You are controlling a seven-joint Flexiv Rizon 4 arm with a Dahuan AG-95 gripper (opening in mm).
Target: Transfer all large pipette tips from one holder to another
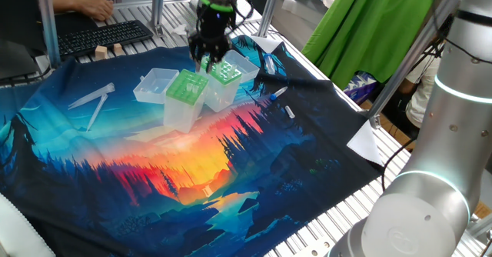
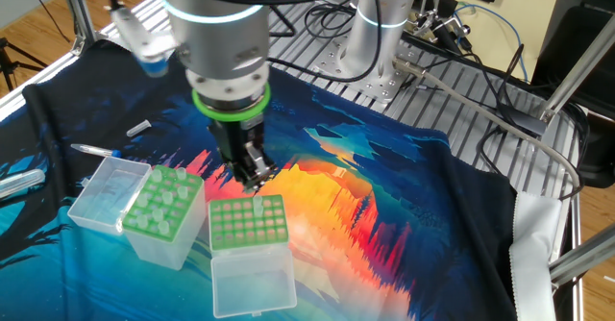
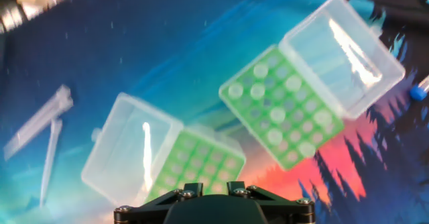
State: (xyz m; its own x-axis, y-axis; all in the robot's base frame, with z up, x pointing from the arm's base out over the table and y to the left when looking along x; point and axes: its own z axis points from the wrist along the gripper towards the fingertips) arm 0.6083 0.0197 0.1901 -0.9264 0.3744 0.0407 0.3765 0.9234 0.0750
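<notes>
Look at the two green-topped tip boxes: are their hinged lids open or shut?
Open, both. Each clear lid is folded back, hanging from the top edge of its box, leaving the green top plates uncovered.

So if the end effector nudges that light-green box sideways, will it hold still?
Probably not. The light-green box looks like thin clear plastic, so likely light, and it stands tall on loose cloth, so it may slide or tip. Its open lid hangs to one side, which could make it swing round.
</notes>
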